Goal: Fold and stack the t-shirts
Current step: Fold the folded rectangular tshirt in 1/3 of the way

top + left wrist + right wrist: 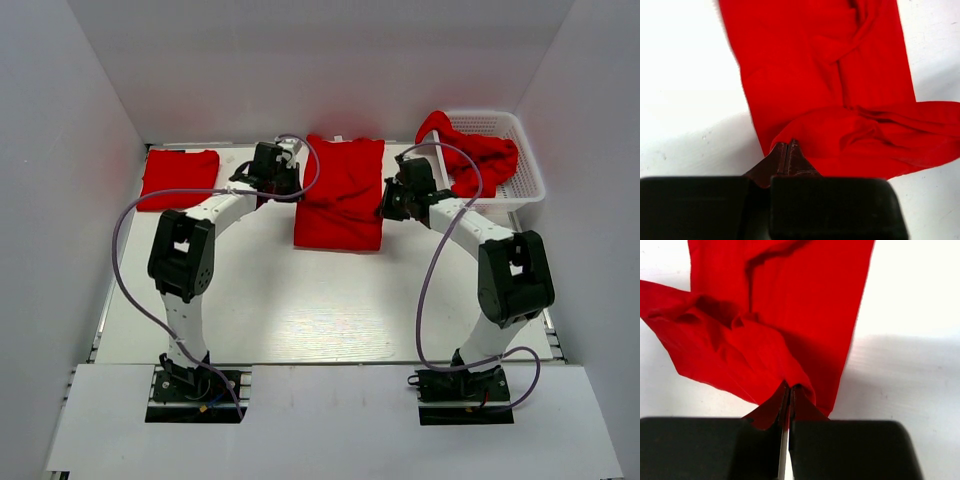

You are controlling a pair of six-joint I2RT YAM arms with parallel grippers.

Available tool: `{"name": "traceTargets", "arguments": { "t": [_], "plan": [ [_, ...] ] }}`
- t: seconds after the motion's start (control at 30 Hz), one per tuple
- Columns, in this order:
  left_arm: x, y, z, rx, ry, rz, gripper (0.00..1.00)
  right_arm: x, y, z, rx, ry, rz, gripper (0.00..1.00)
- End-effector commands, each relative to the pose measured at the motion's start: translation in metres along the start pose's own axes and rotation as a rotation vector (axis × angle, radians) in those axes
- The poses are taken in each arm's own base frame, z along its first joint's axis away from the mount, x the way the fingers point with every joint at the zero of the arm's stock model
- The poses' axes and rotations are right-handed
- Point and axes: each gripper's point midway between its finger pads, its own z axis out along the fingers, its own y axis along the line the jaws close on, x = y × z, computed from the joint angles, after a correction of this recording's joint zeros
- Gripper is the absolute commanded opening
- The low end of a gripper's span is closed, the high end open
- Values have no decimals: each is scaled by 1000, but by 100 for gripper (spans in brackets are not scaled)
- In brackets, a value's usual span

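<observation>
**Mid-fold grasp.** The t-shirt (340, 195) lies between the two grippers, with its long axis running away from the arm bases. The left gripper (787, 150) and right gripper (790, 390) are each clamped tight on a raised fold at opposite side edges. The cloth stretches ahead of both, and neither arm is nearer.

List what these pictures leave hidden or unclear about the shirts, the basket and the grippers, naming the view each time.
Top view: how many t-shirts the basket holds; the red heap is crumpled together.
Top view: whether the folded t-shirt at back left is one or a stack; only its top shows.
Wrist views: the middle t-shirt runs past the top edge; folds hide how many layers the left gripper and right gripper pinch.
</observation>
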Motion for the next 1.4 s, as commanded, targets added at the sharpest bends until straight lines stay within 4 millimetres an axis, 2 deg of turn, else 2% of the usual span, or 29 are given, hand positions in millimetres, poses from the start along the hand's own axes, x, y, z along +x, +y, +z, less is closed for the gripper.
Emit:
{"name": "traceTargets", "arguments": {
  "t": [0.0, 0.07, 0.1, 0.23, 0.33, 0.37, 0.43, 0.5, 0.53, 0.6, 0.7, 0.73, 0.77, 0.8, 0.83, 0.87, 0.9, 0.93, 0.97, 1.0, 1.03, 1.13, 1.17, 1.2, 1.23, 1.27, 1.3, 1.33, 1.37],
  "plan": [
    [-34, -13, 0, 91, -78, 51, 0, -27, 7, 0, -39, -51, -31, 0],
    [-30, -15, 5, 112, -64, 50, 0, -32, 7, 3, -35, -60, -32, 0],
    [-37, -12, 3, 108, -80, 48, 0, -36, 3, 4, -26, -68, -32, 0],
    [-38, -7, 9, 110, -82, 44, 0, -49, -5, 13, -4, -88, -58, 0],
    [-37, -4, 19, 110, -79, 43, 0, -54, -15, 24, 16, -84, -60, 0],
    [-43, 0, 17, 105, -92, 40, 0, -57, -19, 24, 18, -89, -56, 0],
    [-41, -1, 21, 113, -86, 40, 0, -61, -21, 29, 25, -94, -56, 0],
    [-41, 0, 25, 112, -83, 39, 0, -59, -27, 36, 35, -80, -57, 0],
    [-36, 3, 29, 110, -72, 35, 0, -66, -28, 35, 33, -95, -55, 0],
    [-38, 3, 32, 112, -80, 38, 0, -63, -29, 43, 21, -81, -58, 0],
    [-42, 9, 37, 106, -89, 34, 2, -71, -28, 52, 2, -83, -55, 1],
    [-44, 9, 40, 108, -98, 37, 9, -72, -31, 57, 4, -86, -51, 4],
    [-49, 8, 40, 112, -118, 43, 25, -75, -31, 59, 2, -93, -50, 7],
    [-48, 9, 43, 113, -119, 44, 40, -90, -31, 59, 0, -123, -36, 17],
    [-53, 9, 45, 115, -129, 47, 58, -89, -35, 65, 7, -115, -18, 22],
    [-57, 8, 44, 115, -131, 47, 76, -96, -38, 65, 3, -127, -6, 31],
    [-59, 16, 45, 97, -129, 38, 100, -114, -28, 62, -19, -164, -14, 65],
    [-70, 14, 41, 91, -146, 42, 100, -116, -32, 64, -22, -162, -7, 85],
    [-69, 20, 38, 77, -125, 29, 100, -121, -30, 62, -43, -168, -16, 90],
    [-70, 23, 37, 55, -121, 24, 100, -131, -25, 57, -56, -182, -21, 90],
    [-82, 26, 25, 39, -140, 21, 100, -133, -22, 51, -71, -186, -36, 90],
    [-83, 26, 10, 17, -130, 27, 100, -128, -14, 33, -103, -180, -76, 90],
    [-76, 24, 1, 15, -117, 23, 100, -119, -10, 27, -119, -166, -86, 90],
    [-83, 21, -5, 18, -132, 27, 100, -102, -14, 28, -122, -128, -77, 90],
    [-65, 21, -6, 29, -90, 17, 100, -106, -7, 12, -137, -152, -89, 90],
    [-56, 15, -7, 47, -72, 20, 100, -97, -6, 9, -141, -137, -84, 90],
    [-49, 13, -10, 56, -58, 8, 100, -64, -21, 15, -118, -66, -60, 90],
    [-32, 8, -14, 67, -25, 5, 100, -59, -19, 12, -123, -68, -64, 90],
    [-24, 7, -17, 73, -10, 1, 100, -50, -18, 1, -130, -66, -66, 90]
  ]
}}
